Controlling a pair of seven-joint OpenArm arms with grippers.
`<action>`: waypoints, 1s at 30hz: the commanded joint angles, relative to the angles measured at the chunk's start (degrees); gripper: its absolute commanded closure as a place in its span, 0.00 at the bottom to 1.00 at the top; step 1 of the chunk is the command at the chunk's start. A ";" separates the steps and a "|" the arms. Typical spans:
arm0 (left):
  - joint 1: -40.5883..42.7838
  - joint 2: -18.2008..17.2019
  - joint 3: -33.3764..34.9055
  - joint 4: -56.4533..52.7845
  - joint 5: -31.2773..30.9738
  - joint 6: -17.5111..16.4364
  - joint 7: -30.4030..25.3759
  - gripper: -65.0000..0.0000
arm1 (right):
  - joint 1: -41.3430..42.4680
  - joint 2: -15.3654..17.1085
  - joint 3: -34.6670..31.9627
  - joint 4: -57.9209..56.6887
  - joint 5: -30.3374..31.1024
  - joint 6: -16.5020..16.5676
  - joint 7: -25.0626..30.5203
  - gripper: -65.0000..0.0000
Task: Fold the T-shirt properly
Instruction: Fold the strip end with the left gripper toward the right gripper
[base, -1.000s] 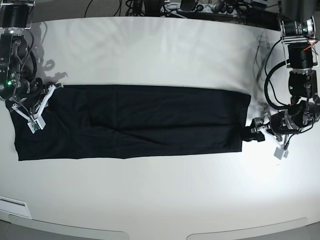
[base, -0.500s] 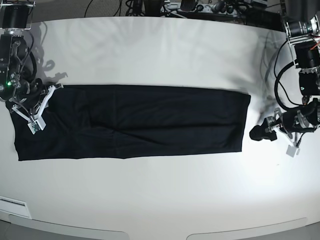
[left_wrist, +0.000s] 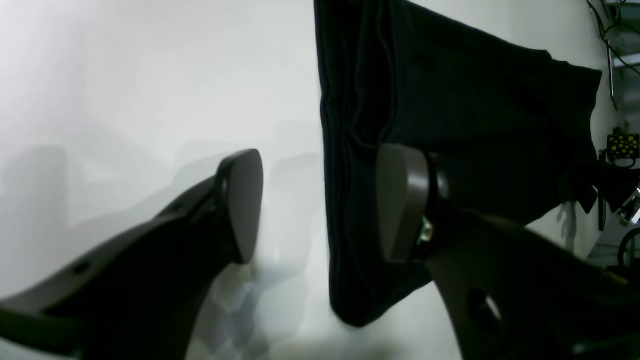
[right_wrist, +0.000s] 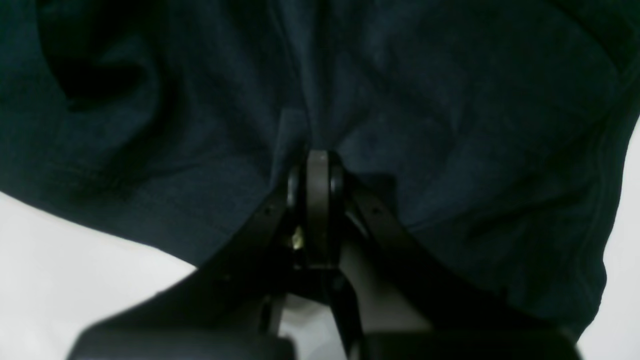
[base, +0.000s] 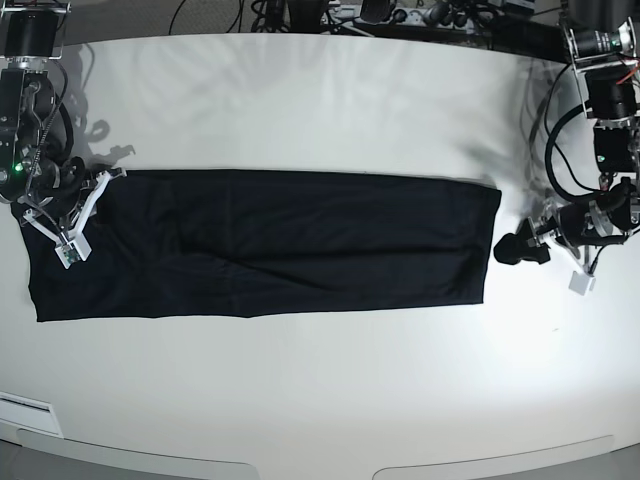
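Observation:
The T-shirt lies flat on the white table as a long dark strip running left to right. My left gripper hovers open just off the strip's right end. In the left wrist view this left gripper straddles the T-shirt hem, one of its fingers over bare table and the other over cloth, with nothing gripped. My right gripper hovers above the strip's left end. Seen from the right wrist, the right gripper is shut and the T-shirt cloth lies below its tips.
The table is white with a curved front edge. Cables and equipment line its back edge. Both arm bases stand at the far corners.
My left gripper has backed off to the right from the shirt's lower right corner and risen slightly. The right gripper and the shirt have not moved.

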 joint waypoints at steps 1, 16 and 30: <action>-0.81 -0.59 -0.22 0.66 0.46 -0.15 0.39 0.42 | 0.92 1.14 0.63 0.81 0.61 -0.22 0.63 1.00; -0.83 7.34 -0.20 0.66 2.19 -0.39 -1.09 0.42 | 0.92 1.16 0.63 0.81 0.59 -0.20 0.46 1.00; -1.75 8.22 -0.22 0.66 2.62 -0.31 -1.62 0.91 | 0.92 1.16 0.63 0.81 2.75 0.52 0.44 1.00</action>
